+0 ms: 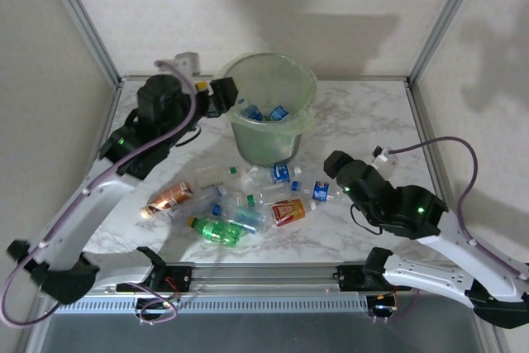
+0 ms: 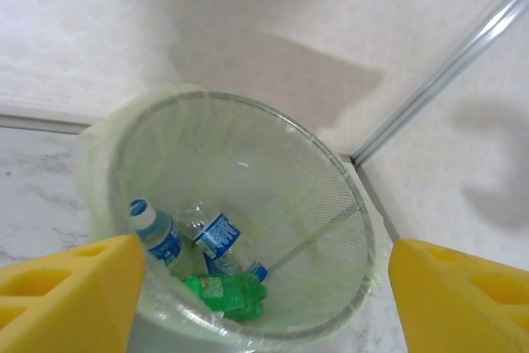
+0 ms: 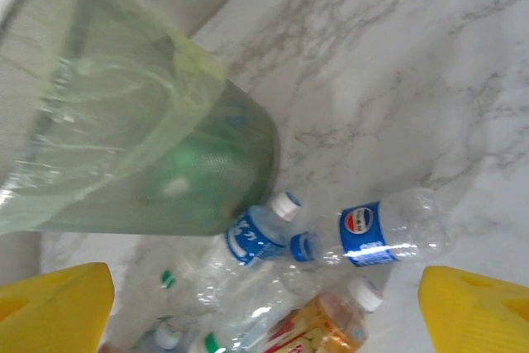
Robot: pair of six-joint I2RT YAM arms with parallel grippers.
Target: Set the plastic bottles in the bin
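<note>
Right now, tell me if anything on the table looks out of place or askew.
Nothing spilled or broken. The bin stands upright with a few bottles inside. Only the crushed bottles look untidy, lying scattered on their sides on the table in front of it.

This is a robot lab cell. White panels (image 1: pixel 207 6) in aluminium posts (image 1: pixel 80 14) wall a marble desk (image 1: pixel 364 121). Two arms (image 1: pixel 91 192) sit on a rail (image 1: pixel 264 273).

No legible words; one clear bottle (image 3: pixel 413 233) wears a blue label (image 3: pixel 364 233) with a round emblem.

Metal mesh bin with a translucent plastic liner (image 1: pixel 266 143), glossy marble-look table (image 1: pixel 372 121)
</note>
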